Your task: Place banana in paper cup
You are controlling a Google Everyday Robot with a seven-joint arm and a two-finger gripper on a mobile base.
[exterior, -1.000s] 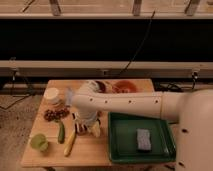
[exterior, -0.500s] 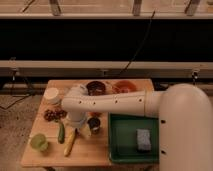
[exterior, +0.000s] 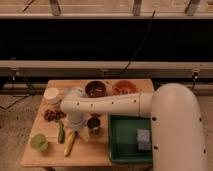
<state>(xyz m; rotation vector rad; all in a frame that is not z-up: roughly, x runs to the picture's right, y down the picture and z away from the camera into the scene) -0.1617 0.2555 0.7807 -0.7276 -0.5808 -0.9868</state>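
Observation:
The banana (exterior: 70, 143) lies on the wooden table (exterior: 100, 156) near the front left, pointing away from me, just right of a dark green cucumber (exterior: 61, 133). The paper cup (exterior: 51, 95) stands upright at the table's back left corner, apart from the banana. My white arm (exterior: 110, 105) reaches across the table from the right. My gripper (exterior: 78, 128) hangs down at its left end, right above the far end of the banana. The arm's wrist hides part of the table behind it.
A light green cup (exterior: 40, 143) stands at the front left, and a bunch of dark grapes (exterior: 52, 115) lies behind the cucumber. A small metal cup (exterior: 93, 124) stands right of the gripper. A dark bowl (exterior: 95, 89) and an orange bowl (exterior: 124, 87) stand at the back. A green tray (exterior: 122, 145) holds a grey sponge (exterior: 144, 140).
My arm has swung further left across the table, and the gripper has come down toward the banana's far end. The banana and the paper cup have not moved.

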